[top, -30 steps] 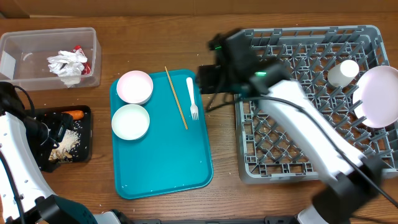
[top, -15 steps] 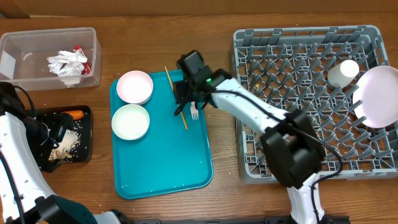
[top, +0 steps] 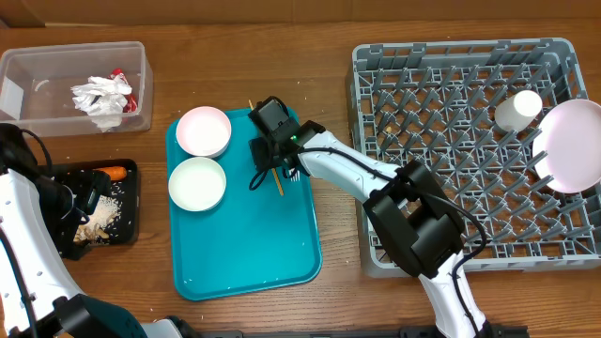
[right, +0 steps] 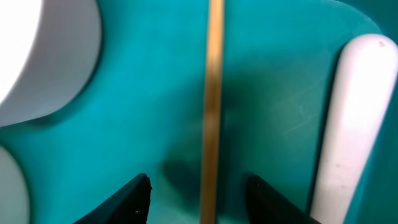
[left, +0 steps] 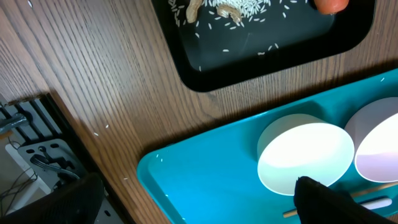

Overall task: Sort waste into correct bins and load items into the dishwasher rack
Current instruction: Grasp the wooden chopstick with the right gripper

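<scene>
My right gripper (top: 272,152) is open low over the teal tray (top: 254,253), its jaws (right: 196,190) on either side of the thin wooden stick (right: 214,93), not closed on it. The white fork (right: 348,124) lies just to the right of the stick. The pink bowl (top: 204,130) and the white bowl (top: 197,183) sit at the tray's left. My left gripper (top: 80,202) is open and empty over the black tray (top: 132,202), which holds grains (left: 239,9) and a carrot piece (top: 115,173). The grey rack (top: 451,141) holds the cup (top: 518,109) and the plate (top: 573,145).
The clear tub (top: 28,113) at the back left holds a crumpled napkin (top: 101,97) and the red wrapper (top: 119,77). The rack stands close to the teal tray's right edge. The table's front edge shows in the left wrist view (left: 93,155).
My right arm has swung left from the rack to the teal tray and come down over the wooden stick. The left arm has not moved.
</scene>
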You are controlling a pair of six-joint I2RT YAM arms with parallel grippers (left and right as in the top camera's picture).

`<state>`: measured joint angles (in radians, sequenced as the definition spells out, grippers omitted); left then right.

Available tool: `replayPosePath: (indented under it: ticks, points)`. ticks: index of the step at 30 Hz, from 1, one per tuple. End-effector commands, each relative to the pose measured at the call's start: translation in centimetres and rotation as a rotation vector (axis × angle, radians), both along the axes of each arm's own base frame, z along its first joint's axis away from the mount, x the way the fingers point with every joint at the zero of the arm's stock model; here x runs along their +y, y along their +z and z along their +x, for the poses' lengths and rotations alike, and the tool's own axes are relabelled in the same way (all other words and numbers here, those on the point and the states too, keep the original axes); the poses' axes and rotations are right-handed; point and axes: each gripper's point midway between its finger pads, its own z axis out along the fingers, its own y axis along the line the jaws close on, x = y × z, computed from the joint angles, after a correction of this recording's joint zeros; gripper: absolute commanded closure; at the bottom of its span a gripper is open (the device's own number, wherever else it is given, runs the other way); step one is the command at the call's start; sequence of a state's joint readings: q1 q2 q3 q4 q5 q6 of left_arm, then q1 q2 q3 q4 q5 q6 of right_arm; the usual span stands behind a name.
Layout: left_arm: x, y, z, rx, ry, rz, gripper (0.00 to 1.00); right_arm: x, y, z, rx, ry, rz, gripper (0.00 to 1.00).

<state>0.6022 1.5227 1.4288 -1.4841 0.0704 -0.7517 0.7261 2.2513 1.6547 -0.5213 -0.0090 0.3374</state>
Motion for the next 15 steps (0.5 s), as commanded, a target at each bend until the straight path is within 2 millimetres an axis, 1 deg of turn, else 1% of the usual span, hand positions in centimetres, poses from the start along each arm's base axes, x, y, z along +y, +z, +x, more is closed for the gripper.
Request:
replayPosePath:
  ticks: [1,3,6,8,9,15]
  points:
    - [0.0,-0.1,-0.1,0.004,-0.015,0.001,0.00,-0.7,-1.0,0.5,-0.008,-0.017,-0.036,0.47]
    - [0.0,-0.1,-0.1,0.004,-0.016,0.001,0.00,-0.8,-1.6,0.4,0.000,-0.017,-0.042,0.48]
    - [0.0,-0.1,-0.1,0.004,-0.016,0.001,0.00,-0.9,-2.4,0.2,0.018,-0.022,-0.050,0.54]
    - [0.0,-0.1,-0.1,0.004,-0.016,0.001,0.00,-1.0,-2.6,0.0,0.023,-0.021,-0.058,0.61]
    - [0.0,-0.1,-0.1,0.004,-0.016,0.001,0.00,-1.1,-2.7,-0.1,0.025,-0.021,-0.062,0.63]
    - [0.0,-0.1,-0.1,0.004,-0.016,0.001,0.00,-0.9,-2.8,-0.6,0.004,-0.017,-0.104,0.65]
